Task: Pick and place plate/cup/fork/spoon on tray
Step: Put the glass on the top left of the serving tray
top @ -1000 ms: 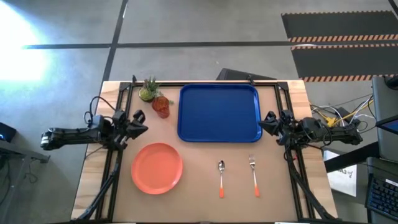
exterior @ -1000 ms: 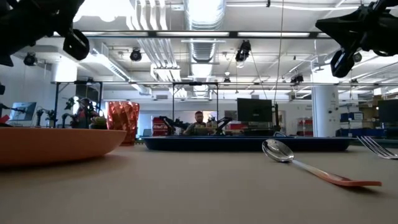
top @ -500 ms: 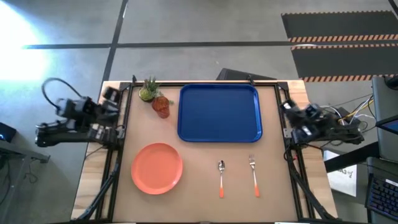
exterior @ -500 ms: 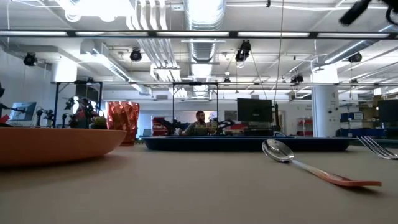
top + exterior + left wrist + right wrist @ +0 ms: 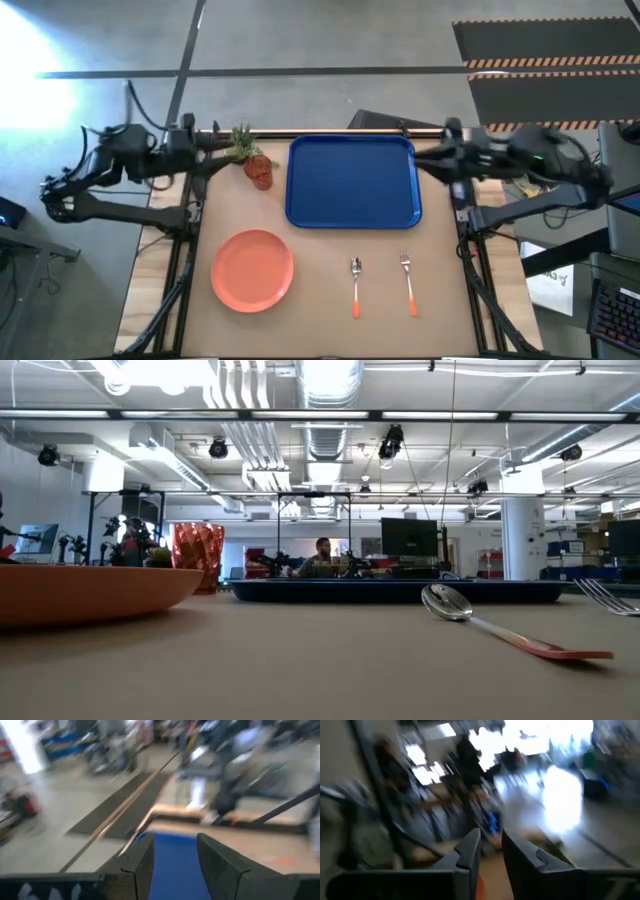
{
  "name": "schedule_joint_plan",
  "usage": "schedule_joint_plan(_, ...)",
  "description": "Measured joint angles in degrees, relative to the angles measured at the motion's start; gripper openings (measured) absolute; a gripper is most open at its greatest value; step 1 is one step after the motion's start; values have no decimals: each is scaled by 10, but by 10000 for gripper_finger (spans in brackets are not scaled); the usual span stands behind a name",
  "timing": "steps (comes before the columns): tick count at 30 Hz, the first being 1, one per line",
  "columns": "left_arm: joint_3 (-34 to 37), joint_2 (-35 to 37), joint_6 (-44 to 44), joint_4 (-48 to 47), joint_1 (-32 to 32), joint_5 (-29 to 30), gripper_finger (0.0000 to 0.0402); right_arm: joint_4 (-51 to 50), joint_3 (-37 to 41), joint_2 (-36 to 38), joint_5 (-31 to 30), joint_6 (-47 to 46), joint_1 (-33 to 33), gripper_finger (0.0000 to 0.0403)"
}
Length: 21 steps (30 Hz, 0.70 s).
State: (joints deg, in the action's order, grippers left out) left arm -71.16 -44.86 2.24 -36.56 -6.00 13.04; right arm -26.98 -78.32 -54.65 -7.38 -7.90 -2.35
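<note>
The blue tray (image 5: 352,182) lies at the table's far middle. The orange plate (image 5: 252,270) rests flat at the near left. A dark-red cup (image 5: 260,172) stands upright left of the tray. The spoon (image 5: 355,285) and fork (image 5: 408,280) lie side by side near the tray's near edge, heads toward the tray. My left gripper (image 5: 220,152) hovers high by the cup's far side, open (image 5: 175,857), pointing toward the tray. My right gripper (image 5: 425,158) hovers at the tray's far right corner, its fingers a little apart (image 5: 491,852). Neither shows in the low view.
A small green potted plant (image 5: 240,145) stands just beyond the cup. In the low view the plate (image 5: 90,590), cup (image 5: 198,557), tray rim (image 5: 400,591), spoon (image 5: 470,615) and fork (image 5: 610,597) sit on the table; a person (image 5: 322,555) sits far behind.
Both arms have risen out of the low view. Each drew back toward its own side of the table, then swung toward the far edge, so the grippers now point inward at the tray's far corners. Nothing on the table has moved.
</note>
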Motion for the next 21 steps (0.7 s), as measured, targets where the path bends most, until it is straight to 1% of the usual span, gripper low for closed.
schedule_joint_plan(2,-16,-13,0,-45,0,45,134,-136,-90,-61,-60,-18,0,93)
schedule_joint_plan(4,-21,-22,-5,-78,0,91,135,-253,-166,-118,-93,-36,0,108)
schedule_joint_plan(6,-21,-27,-21,-102,0,123,135,-329,-222,-169,-95,-51,1,118)
schedule_joint_plan(8,-15,-29,-43,-122,-1,133,135,-381,-266,-214,-82,-55,-1,126)
schedule_joint_plan(12,-3,-36,-101,-185,0,134,135,-434,-333,-265,-53,-48,0,134)
schedule_joint_plan(16,15,-48,-145,-250,0,135,135,-454,-367,-308,-43,-40,-1,131)
schedule_joint_plan(18,25,-54,-165,-258,0,135,135,-461,-373,-324,-38,-35,-2,128)
schedule_joint_plan(21,50,-62,-186,-258,0,134,135,-456,-387,-325,-41,-25,-2,123)
